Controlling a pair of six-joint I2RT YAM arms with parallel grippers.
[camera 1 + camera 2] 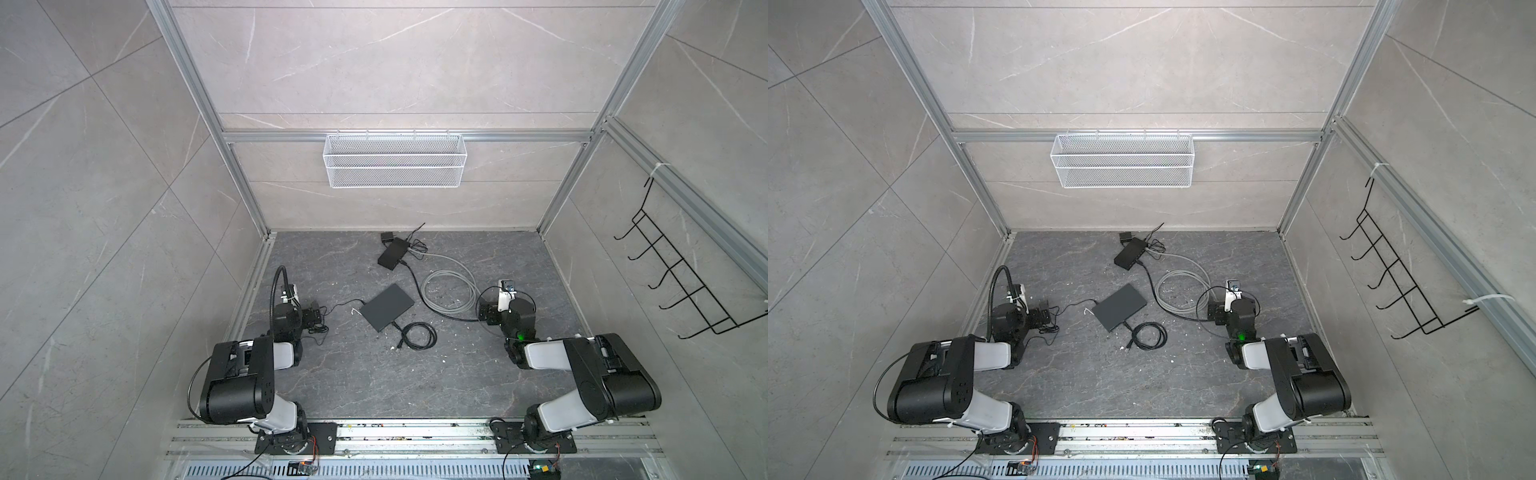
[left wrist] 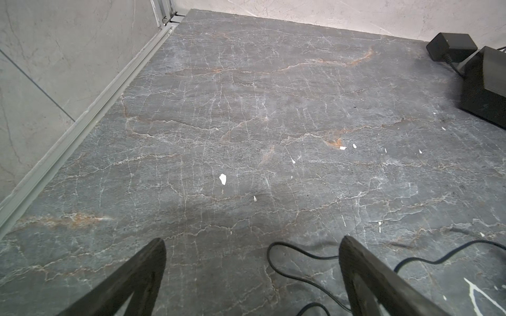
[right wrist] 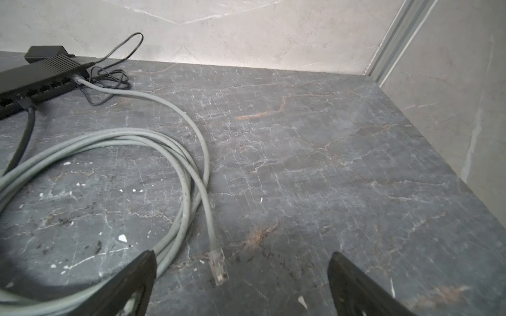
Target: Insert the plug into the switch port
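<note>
Between the wide, empty jaws of my right gripper [image 3: 243,255] lies the plug [image 3: 218,266], flat on the table [image 3: 328,164], long axis along the reach; the left gripper [image 2: 252,240], also open, is well apart.

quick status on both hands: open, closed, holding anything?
Left hand: open, holding nothing.
Right hand: open, holding nothing; the clear plug lies loose, not gripped.
</note>
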